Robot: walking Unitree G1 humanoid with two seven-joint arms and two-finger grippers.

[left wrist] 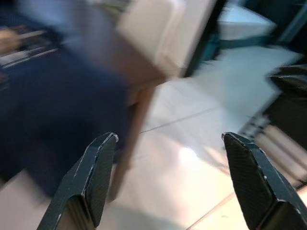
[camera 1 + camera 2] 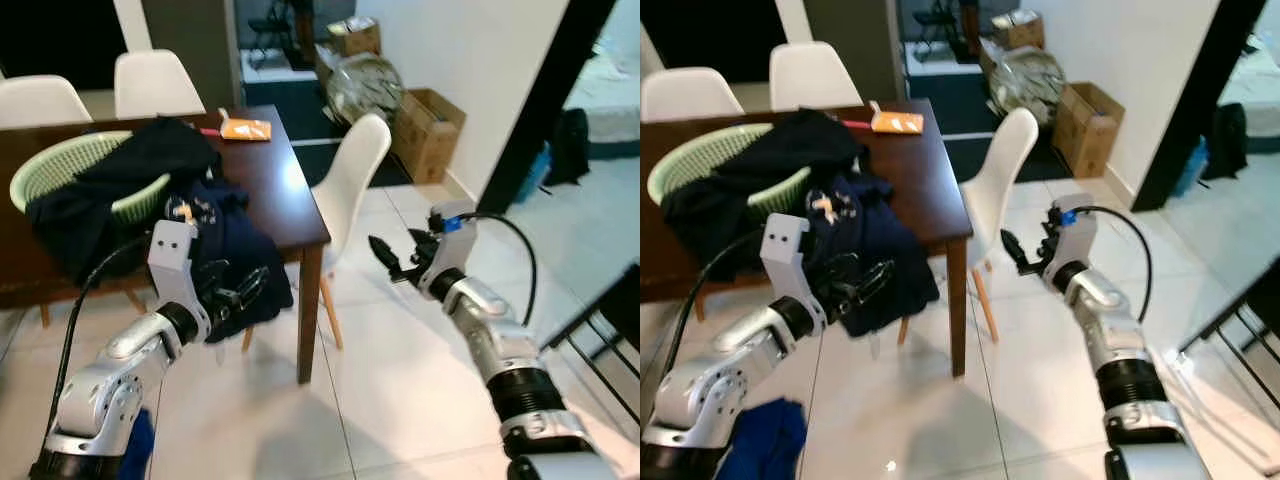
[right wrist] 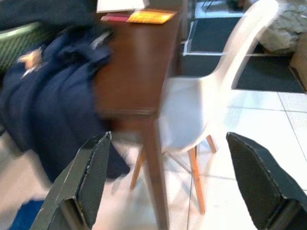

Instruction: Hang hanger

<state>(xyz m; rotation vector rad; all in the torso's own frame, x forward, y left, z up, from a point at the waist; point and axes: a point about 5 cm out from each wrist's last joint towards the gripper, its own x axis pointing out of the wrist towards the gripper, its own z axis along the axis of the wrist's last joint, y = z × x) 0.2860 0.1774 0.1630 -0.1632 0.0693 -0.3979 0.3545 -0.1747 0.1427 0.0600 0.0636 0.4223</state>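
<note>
A dark navy garment (image 2: 238,250) hangs over the near edge of the brown table (image 2: 290,195), spilling out of a pale green laundry basket (image 2: 55,165) that holds more dark clothes. My left gripper (image 2: 250,285) is open right in front of the hanging garment, near the table's corner leg. Through its spread fingertips (image 1: 103,143) the left wrist view gives a blurred look at the garment (image 1: 43,105) and the floor. My right gripper (image 2: 385,258) is open in mid-air beside the white chair (image 2: 350,190), holding nothing. The right wrist view looks past wide-apart fingertips (image 3: 98,143) at the table and chair (image 3: 192,110).
An orange packet (image 2: 245,128) lies at the table's far end. Two more white chairs (image 2: 155,80) stand behind the table. Cardboard boxes (image 2: 428,130) line the wall at the back right. A blue cloth (image 2: 765,445) lies on the tiled floor. Black metal bars (image 2: 600,340) stand at the right.
</note>
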